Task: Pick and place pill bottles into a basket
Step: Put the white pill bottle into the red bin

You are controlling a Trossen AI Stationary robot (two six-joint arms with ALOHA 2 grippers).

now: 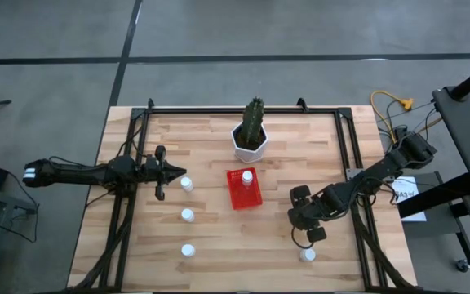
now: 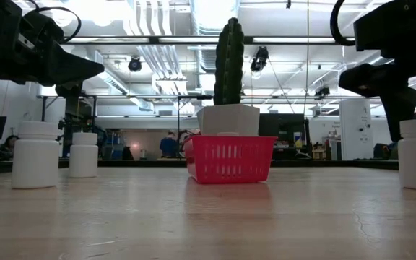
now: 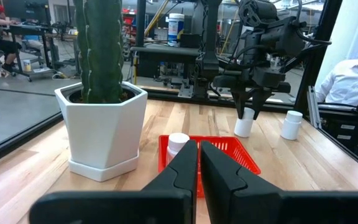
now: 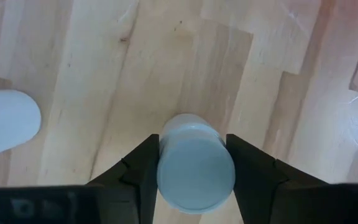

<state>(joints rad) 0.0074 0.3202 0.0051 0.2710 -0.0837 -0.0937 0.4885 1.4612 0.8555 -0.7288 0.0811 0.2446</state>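
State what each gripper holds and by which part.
The right gripper brackets a pill bottle at its sides, just below the cap; firm contact cannot be told. The left gripper holds nothing.

Grey floor (image 1: 55, 98) around; bright ceiling lights (image 2: 157, 14) beyond.

Red mesh basket (image 1: 244, 190) — white bottles (image 1: 187, 215), green cactus (image 1: 254, 120)

High view: overhead, straight down on whole table (image 1: 219, 245), far. Low view: tabletop level, facing across toward room. Left wrist view: looks level across table past cactus pot (image 3: 104, 127) and basket (image 3: 229, 155). Right wrist view: close, straight down on bottle (image 4: 194, 165). Basket, pot shared by high, low, left wrist.
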